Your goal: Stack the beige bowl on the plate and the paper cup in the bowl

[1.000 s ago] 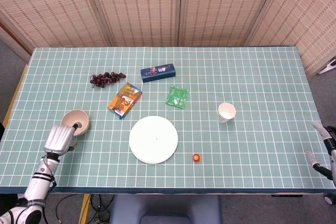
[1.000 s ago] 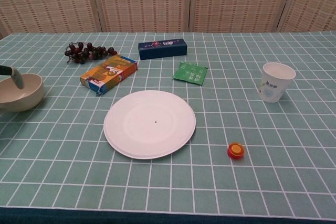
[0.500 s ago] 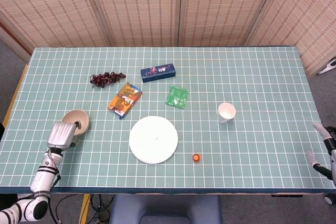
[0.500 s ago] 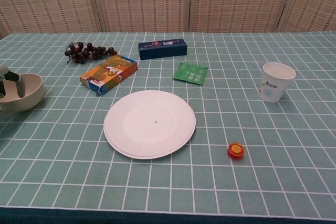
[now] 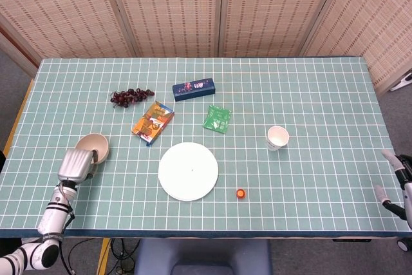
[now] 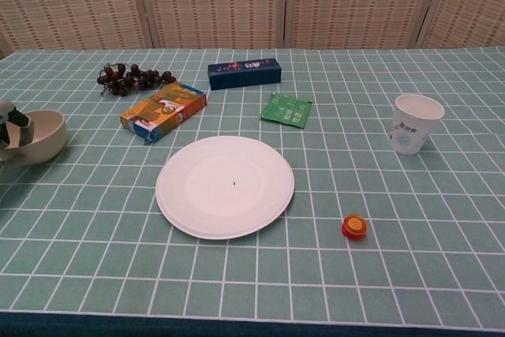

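The beige bowl (image 5: 95, 145) sits near the table's left edge, also seen as the bowl (image 6: 47, 136) in the chest view. My left hand (image 5: 76, 164) is at its near rim; the left hand (image 6: 9, 124) has a finger inside the bowl and seems to pinch the rim. The white plate (image 5: 188, 170) lies bare at the front middle, shown as the plate (image 6: 225, 185) in the chest view. The paper cup (image 5: 277, 138) stands upright to its right, the cup (image 6: 415, 123) well apart. My right hand (image 5: 394, 181) hangs at the table's right edge, fingers apart, holding nothing.
Dark grapes (image 5: 131, 96), an orange snack box (image 5: 153, 122), a dark blue box (image 5: 194, 89) and a green packet (image 5: 217, 119) lie behind the plate. A small orange cap (image 5: 241, 193) sits between plate and cup, nearer the front.
My left hand has shifted a little closer onto the bowl's rim and its finger now sits lower inside the bowl. Bowl, plate, cup and right hand stay where they were.
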You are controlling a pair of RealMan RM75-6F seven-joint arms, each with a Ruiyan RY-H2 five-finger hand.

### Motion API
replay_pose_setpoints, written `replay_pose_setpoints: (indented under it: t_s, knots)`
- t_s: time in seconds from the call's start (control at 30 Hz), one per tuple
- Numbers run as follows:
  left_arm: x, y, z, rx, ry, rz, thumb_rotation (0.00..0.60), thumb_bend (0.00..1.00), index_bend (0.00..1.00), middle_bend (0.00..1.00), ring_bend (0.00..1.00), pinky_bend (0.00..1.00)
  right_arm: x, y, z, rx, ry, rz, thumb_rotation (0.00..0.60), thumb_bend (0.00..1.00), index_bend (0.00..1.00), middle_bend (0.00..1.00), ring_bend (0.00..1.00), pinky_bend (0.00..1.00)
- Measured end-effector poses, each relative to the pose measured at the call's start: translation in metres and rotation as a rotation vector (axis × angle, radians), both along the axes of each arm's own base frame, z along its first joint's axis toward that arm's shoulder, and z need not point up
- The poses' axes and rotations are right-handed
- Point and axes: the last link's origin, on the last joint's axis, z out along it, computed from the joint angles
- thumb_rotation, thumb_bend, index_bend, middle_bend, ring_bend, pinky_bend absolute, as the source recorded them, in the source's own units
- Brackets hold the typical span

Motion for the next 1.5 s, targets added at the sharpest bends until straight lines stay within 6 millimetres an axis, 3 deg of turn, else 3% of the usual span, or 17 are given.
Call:
replay_pose_setpoints:
  t_s: [0.3,0.5,0.8,0.93,1.13,1.5]
  knots:
    - [0.003,0.0,0.0,-0.007,-0.008,-0.026,0.6,0.45,0.6,0.97,0.9,1.0,0.001,-0.001,-0.001,0.001,0.002,0.0,0.6,0.29,0.15,0.25,0.19,0.33]
    - [0.02,-0.004,0.001,-0.025,-0.031,-0.098,0.6,0.45,0.6,0.97,0.9,1.0,0.001,-0.001,0.0,-0.001,0.004,-0.001,0.6,0.29,0.15,0.25,0.19,0.33]
    - [0.082,-0.017,-0.011,-0.105,-0.098,-0.302,0.6,0.45,0.6,0.97,0.9,1.0,0.0,-0.003,0.0,0.0,0.005,-0.008,0.6,0.29,0.15,0.25,0.19,0.33]
    - [0.117,-0.02,-0.026,-0.162,-0.105,-0.41,0.6,0.45,0.6,0.97,0.9,1.0,0.001,-0.005,0.0,0.002,0.007,-0.002,0.6,0.29,0.15,0.25,0.19,0.33]
    - [0.155,-0.024,-0.05,-0.232,-0.119,-0.502,0.6,0.45,0.6,0.97,0.9,1.0,0.001,-0.004,0.001,0.001,0.007,-0.001,0.6,0.29,0.15,0.25,0.19,0.33]
    - [0.185,-0.021,-0.084,-0.284,-0.11,-0.53,0.6,0.45,0.59,0.97,0.89,1.0,-0.002,0.003,0.003,-0.013,0.005,-0.014,0.6,0.29,0.15,0.25,0.19,0.33]
